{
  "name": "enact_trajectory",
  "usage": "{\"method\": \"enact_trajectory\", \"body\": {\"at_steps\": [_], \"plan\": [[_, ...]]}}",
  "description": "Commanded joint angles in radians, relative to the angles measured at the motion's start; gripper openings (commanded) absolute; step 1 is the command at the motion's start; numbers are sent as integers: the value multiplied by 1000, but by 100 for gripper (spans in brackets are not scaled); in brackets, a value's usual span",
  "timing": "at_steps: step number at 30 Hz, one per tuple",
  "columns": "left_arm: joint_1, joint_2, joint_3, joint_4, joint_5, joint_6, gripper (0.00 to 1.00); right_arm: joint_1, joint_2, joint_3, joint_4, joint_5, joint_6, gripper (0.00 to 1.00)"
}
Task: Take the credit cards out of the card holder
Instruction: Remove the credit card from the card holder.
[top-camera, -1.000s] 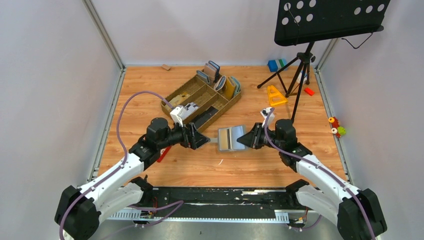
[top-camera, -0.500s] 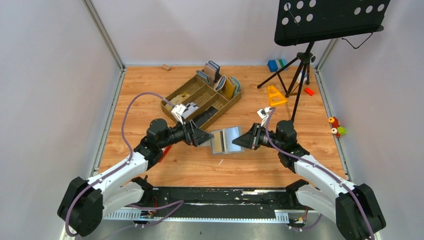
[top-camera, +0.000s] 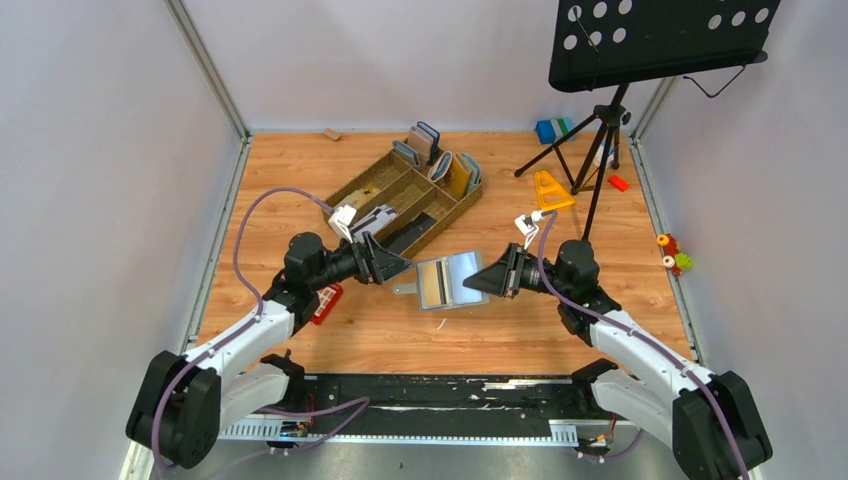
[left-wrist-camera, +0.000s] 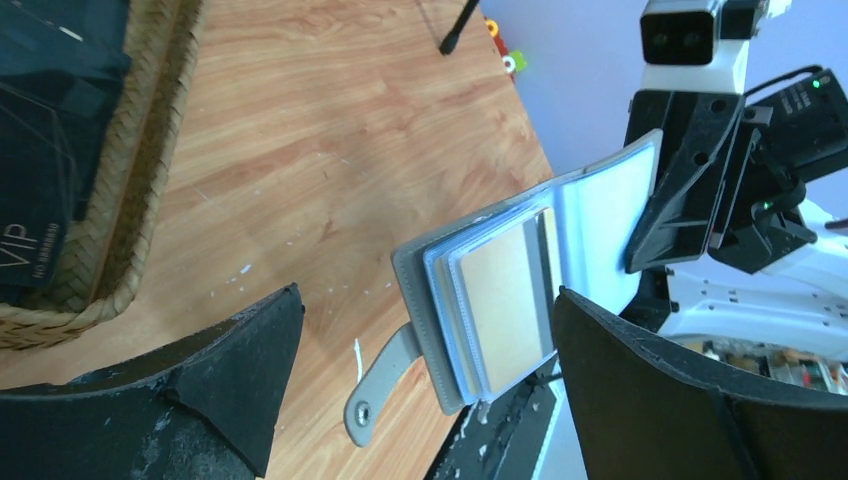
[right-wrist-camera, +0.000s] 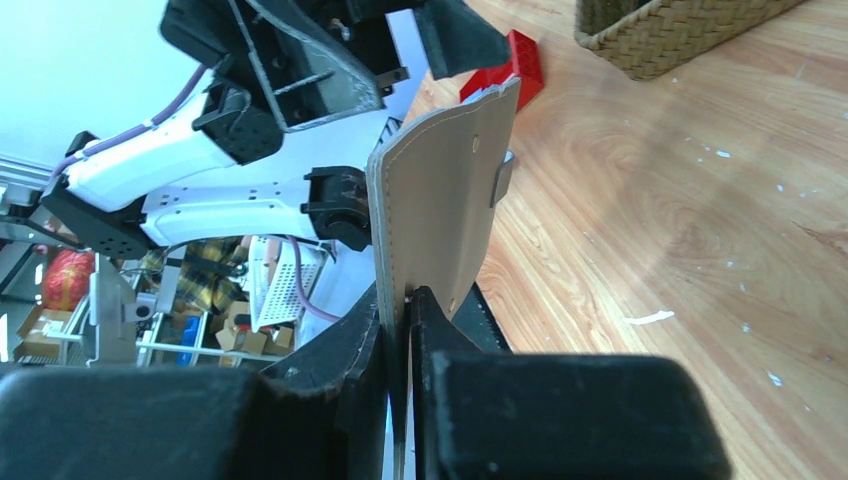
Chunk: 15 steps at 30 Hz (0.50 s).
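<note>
R gripper pinching card holder by one flap, open, up off table.
Vs earlier: holder moved left, tilted more; L gripper jaws wide, empty, just beside it.

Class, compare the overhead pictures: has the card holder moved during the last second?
Yes. The card holder, gripped by the right tool, has shifted left in the view and now sits closer under the near corner of the brown tray.

Left pincer wide (right pincer tight)
</note>
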Motion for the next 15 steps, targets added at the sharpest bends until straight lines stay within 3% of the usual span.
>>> {"method": "enact_trajectory", "body": {"at_steps": [1,15], "plan": [[10,46,39,74,153,18,100,-8,-15,51,132,-60,76,0],[-67,69,-4,315,210,-135,98,-7,50,44,327,-92,210,0]]}}
